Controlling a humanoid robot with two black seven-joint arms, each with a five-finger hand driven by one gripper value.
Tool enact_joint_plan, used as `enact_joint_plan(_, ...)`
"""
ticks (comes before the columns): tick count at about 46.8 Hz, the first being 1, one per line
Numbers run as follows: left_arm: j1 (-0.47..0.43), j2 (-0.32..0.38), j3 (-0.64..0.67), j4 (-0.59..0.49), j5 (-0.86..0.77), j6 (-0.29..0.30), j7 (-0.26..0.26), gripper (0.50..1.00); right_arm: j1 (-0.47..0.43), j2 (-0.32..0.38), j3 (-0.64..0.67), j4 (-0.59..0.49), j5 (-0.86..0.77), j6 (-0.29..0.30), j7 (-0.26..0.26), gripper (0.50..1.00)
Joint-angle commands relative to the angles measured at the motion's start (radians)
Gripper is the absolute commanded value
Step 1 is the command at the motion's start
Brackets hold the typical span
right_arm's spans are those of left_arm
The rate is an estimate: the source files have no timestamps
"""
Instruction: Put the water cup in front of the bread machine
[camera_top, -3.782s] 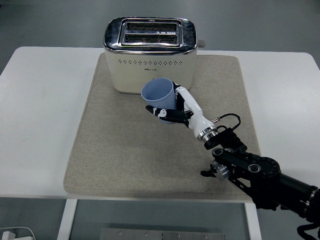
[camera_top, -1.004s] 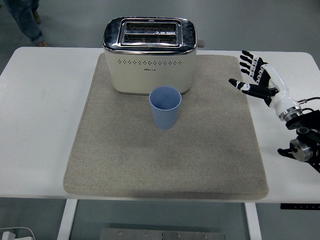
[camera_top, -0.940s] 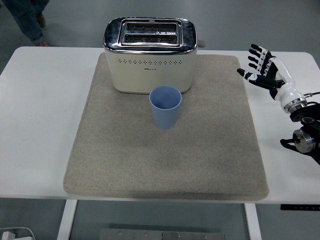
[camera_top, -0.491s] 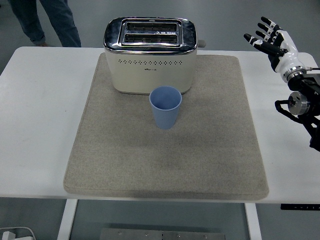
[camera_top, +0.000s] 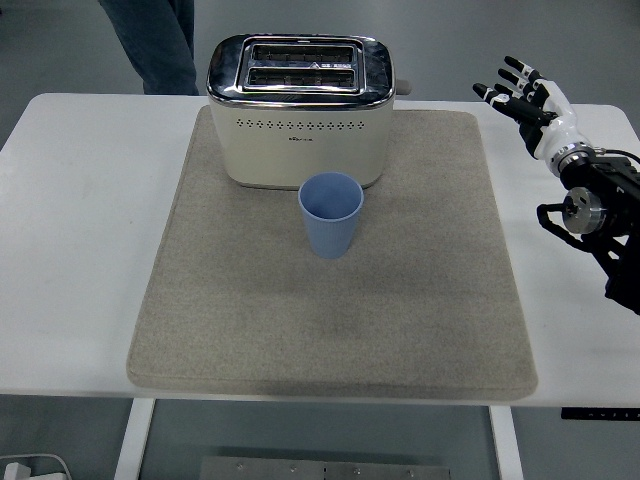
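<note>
A light blue water cup (camera_top: 331, 214) stands upright on the beige mat (camera_top: 250, 320), just in front of the cream and chrome toaster (camera_top: 299, 108). My right hand (camera_top: 522, 95) is raised at the table's far right edge, well away from the cup. Its fingers are spread and it holds nothing. The left arm is out of view.
A person's legs in jeans (camera_top: 150, 40) stand behind the table at the top left. The white table (camera_top: 80, 230) shows on both sides of the mat.
My right hand let go of the cup, pulled back to the right and rose to the table's far right. The cup stays in front of the toaster. The person walked rightward behind the table.
</note>
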Motion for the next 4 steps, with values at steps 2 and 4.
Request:
enact_joint_plan(2,0.0,0.0,0.0,0.0,0.0,0.0,0.0,1.0,-0.001,0.001,0.0,-0.001,0.0,0.001,0.0,0.911)
enact_joint_plan(4,0.0,0.0,0.0,0.0,0.0,0.0,0.0,1.0,-0.001,0.0,-0.002,0.0,-0.001,0.001,0.0,0.911)
